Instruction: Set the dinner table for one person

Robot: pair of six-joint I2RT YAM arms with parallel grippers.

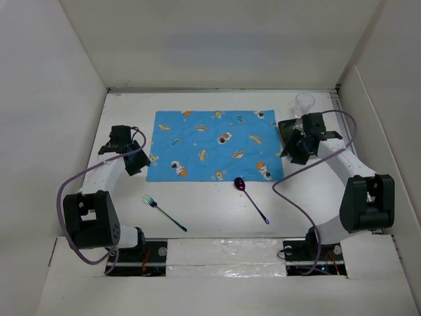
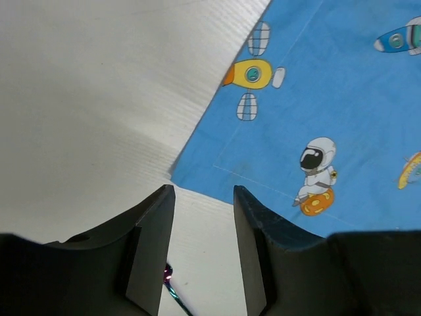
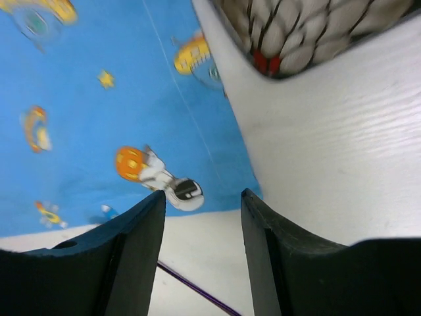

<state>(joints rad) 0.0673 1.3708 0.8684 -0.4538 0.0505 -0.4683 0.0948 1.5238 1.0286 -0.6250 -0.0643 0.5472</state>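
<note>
The white dinner table (image 1: 210,204) carries a blue cartoon-print placemat (image 1: 214,145) at its middle. An iridescent fork (image 1: 164,212) lies near the front left and a purple spoon (image 1: 252,199) near the front middle. A clear glass (image 1: 304,103) stands at the back right. My left gripper (image 1: 135,161) is open and empty over the placemat's front left corner (image 2: 316,99), with the fork's end (image 2: 172,286) showing between its fingers. My right gripper (image 1: 299,155) is open and empty beside the placemat's right edge (image 3: 99,99), behind the spoon.
A dark net-patterned item (image 1: 288,128) lies right of the placemat, just behind my right gripper; it also shows in the right wrist view (image 3: 302,29). White walls enclose the table at the left, back and right.
</note>
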